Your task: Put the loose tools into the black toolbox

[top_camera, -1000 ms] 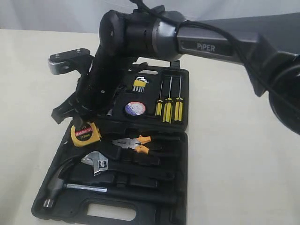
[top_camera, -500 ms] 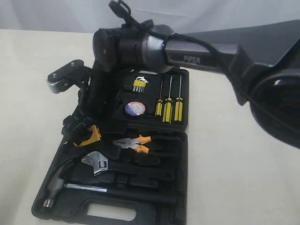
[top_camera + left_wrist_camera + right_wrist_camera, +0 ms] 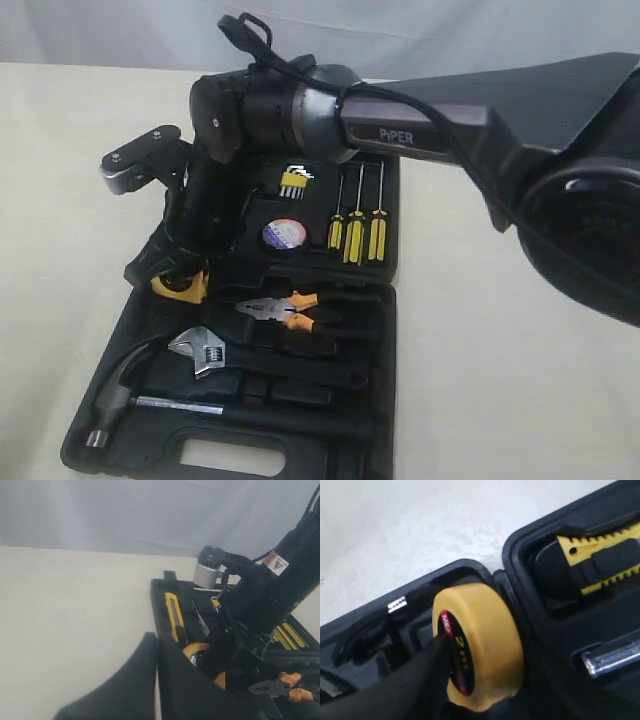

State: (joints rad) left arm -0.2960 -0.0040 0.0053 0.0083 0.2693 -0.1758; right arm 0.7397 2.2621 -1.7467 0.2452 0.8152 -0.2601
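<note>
Yellow tape measure (image 3: 480,645) is standing on edge in the toolbox (image 3: 330,445), leaning at the rim of its recess beside the hinge rather than lying flat. Right end effector (image 3: 170,270) is reaching across to it, one finger (image 3: 420,675) pressing the labelled face. Whether it is clenching the casing I cannot tell, though the other finger is in sight on its opposite side. If it is only pushing, the round casing is probably going to roll or tip over the box wall onto the surface (image 3: 500,350). Pressing hard is also risking dragging the whole box. Knife (image 3: 600,555), pliers (image 3: 283,310) and tape roll (image 3: 285,234) are sitting in their recesses.
</note>
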